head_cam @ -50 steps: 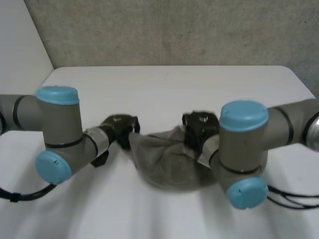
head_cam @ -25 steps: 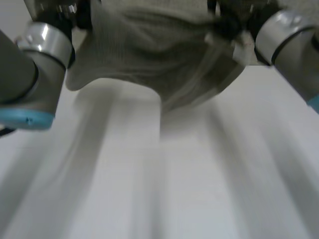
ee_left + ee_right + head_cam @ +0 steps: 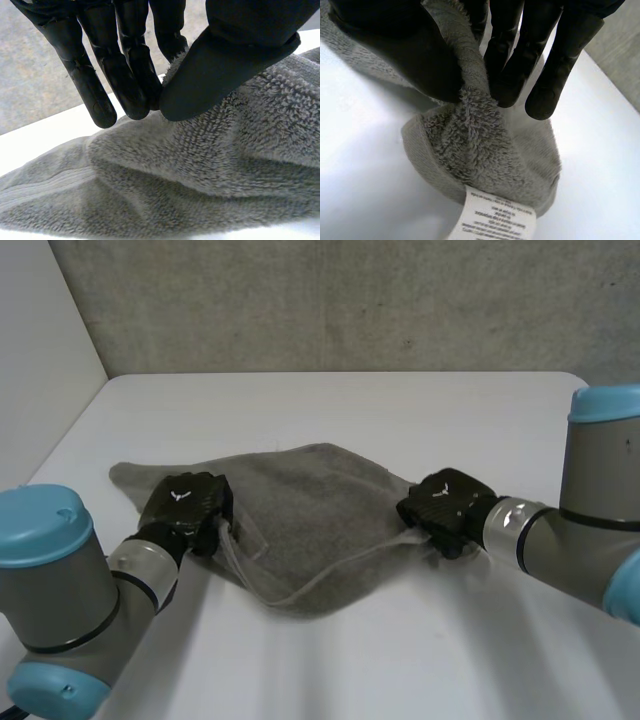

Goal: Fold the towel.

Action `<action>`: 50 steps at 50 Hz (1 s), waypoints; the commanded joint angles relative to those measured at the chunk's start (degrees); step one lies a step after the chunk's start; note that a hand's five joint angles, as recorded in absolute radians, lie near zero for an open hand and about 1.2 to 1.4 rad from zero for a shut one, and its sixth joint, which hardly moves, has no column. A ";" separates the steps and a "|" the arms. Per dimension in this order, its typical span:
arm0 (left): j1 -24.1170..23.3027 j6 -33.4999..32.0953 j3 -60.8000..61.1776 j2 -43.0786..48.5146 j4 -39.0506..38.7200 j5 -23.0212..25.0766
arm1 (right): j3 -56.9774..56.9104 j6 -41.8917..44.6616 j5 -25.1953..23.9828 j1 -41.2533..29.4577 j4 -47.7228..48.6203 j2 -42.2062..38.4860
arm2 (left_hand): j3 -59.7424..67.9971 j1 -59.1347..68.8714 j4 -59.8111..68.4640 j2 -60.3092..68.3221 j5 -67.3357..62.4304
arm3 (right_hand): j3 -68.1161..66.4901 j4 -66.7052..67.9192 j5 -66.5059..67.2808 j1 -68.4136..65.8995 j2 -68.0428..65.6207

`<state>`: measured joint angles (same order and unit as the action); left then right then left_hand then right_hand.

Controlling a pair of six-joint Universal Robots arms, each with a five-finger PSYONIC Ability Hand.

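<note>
A grey towel [image 3: 305, 505] lies spread and rumpled on the white table [image 3: 350, 405], its near edge sagging between my hands. My left hand [image 3: 187, 508] is at the towel's left side, thumb and fingers [image 3: 127, 75] pinching a fold of the towel [image 3: 225, 150]. My right hand [image 3: 445, 508] is at the towel's right corner. There its thumb and fingers [image 3: 512, 60] pinch a bunched corner of the towel [image 3: 480, 145], and a white care label [image 3: 495, 217] hangs from that corner.
A concrete wall [image 3: 350, 300] rises behind the table's far edge. A pale wall [image 3: 40, 340] stands at the left. Bare table surface lies beyond the towel and in front of it.
Both hands have moved apart with the towel. The towel, bunched between them before, now lies stretched wider over the table.
</note>
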<state>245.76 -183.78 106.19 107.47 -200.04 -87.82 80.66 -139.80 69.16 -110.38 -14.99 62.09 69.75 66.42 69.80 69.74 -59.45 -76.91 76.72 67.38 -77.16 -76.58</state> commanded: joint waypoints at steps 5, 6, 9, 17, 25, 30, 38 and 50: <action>0.42 -0.78 -0.19 -3.93 -0.09 1.86 | 10.82 1.46 -0.26 5.69 3.99 6.64 | -19.30 -15.97 -19.35 -19.29 19.00 | -3.09 3.28 2.62 -2.84 -3.42; 0.42 -2.09 -0.54 -3.94 -0.09 2.39 | 10.83 1.46 -0.26 5.70 4.00 6.64 | -20.66 -17.34 -20.71 -20.66 20.36 | -3.09 3.28 2.62 -2.84 -3.42; 0.42 -6.65 -0.46 -3.94 -0.09 3.79 | 13.55 1.38 -0.26 7.28 7.15 7.86 | -21.52 -18.19 -21.57 -21.51 21.22 | -3.09 3.28 2.62 -2.84 -3.42; 0.51 -18.44 2.34 -1.75 -0.18 6.70 | 18.39 0.32 -0.17 8.34 14.11 8.40 | -4.71 -1.39 -4.76 -4.70 4.41 | -3.09 3.28 2.62 -2.84 -3.42; 0.51 -22.32 4.98 0.11 -1.23 10.03 | 19.71 -3.46 -0.08 7.81 14.37 7.70 | -32.74 -29.42 -32.79 -32.74 32.44 | 28.64 -28.45 -29.11 28.89 28.31; 0.51 -22.32 5.78 -0.68 -3.77 11.62 | 20.15 -4.25 0.71 7.46 14.28 7.61 | -49.54 -46.21 -49.59 -49.53 49.24 | 42.10 -41.91 -42.56 42.35 41.77; 0.86 -22.32 5.78 -3.75 -5.62 11.62 | 22.44 -4.69 0.62 8.16 14.72 10.33 | -49.94 -46.62 -49.99 -49.94 49.64 | 50.85 -50.65 -51.31 51.09 50.52; 1.21 -22.32 5.34 -5.96 -8.88 12.85 | 30.86 -16.90 0.62 7.99 25.60 14.99 | -49.78 -46.45 -49.83 -49.77 49.48 | 51.52 -51.33 -51.99 51.77 51.19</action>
<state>247.10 -206.06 112.16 101.94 -207.64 -75.92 107.93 -150.73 69.81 -102.04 5.18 75.78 18.05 18.05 18.07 17.99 -7.70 -28.47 28.73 16.10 -27.72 -29.07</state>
